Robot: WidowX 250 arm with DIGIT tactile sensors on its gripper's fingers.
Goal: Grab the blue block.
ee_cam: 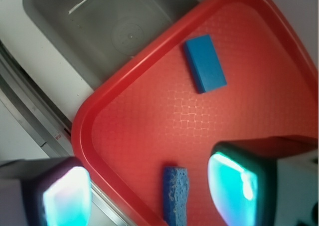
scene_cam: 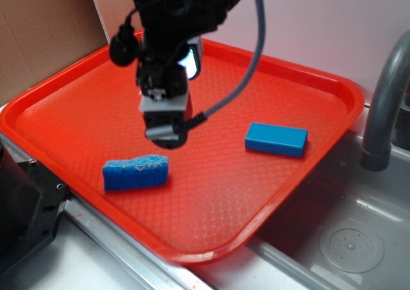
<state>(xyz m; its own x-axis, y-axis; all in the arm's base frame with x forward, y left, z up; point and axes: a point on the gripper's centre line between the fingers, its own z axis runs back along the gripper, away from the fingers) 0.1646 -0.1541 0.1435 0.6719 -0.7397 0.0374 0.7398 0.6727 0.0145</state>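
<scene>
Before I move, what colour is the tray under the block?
The tray is red-orange with a fine grid texture, clearest in the exterior view.

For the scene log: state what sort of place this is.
Likely a kitchen sink mock-up: a grey sink basin with a faucet, a red tray over the counter, and a blue sponge on it.

Red tray [scene_cam: 77,104] over sink edge; blue block [scene_cam: 276,139], blue sponge [scene_cam: 136,172] lying apart on it.
</scene>
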